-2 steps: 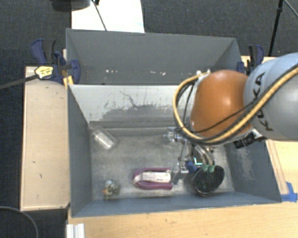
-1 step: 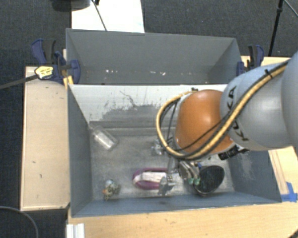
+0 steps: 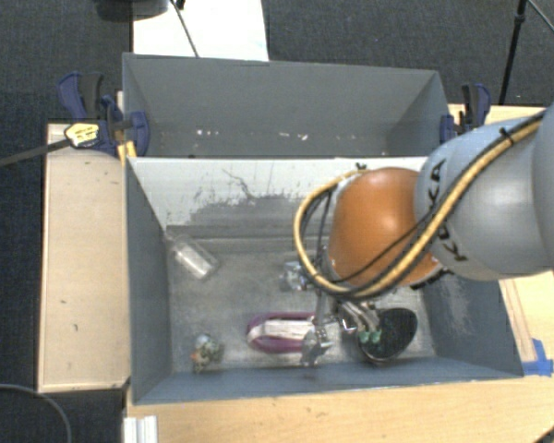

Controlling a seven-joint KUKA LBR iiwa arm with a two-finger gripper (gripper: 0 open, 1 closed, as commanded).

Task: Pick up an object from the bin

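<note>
Currently logged, lower centre of frame: gripper (image 3: pixel 319 341) at the right end of a purple-and-white oblong item (image 3: pixel 275 332); its grip I cannot tell. Black round object (image 3: pixel 392 330) just right; clear plastic piece (image 3: pixel 192 259) centre left.

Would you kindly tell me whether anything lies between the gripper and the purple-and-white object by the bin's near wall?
Nothing visible does: the gripper sits at the right end of the purple-and-white object; the black round thing lies on the gripper's other side.
</note>
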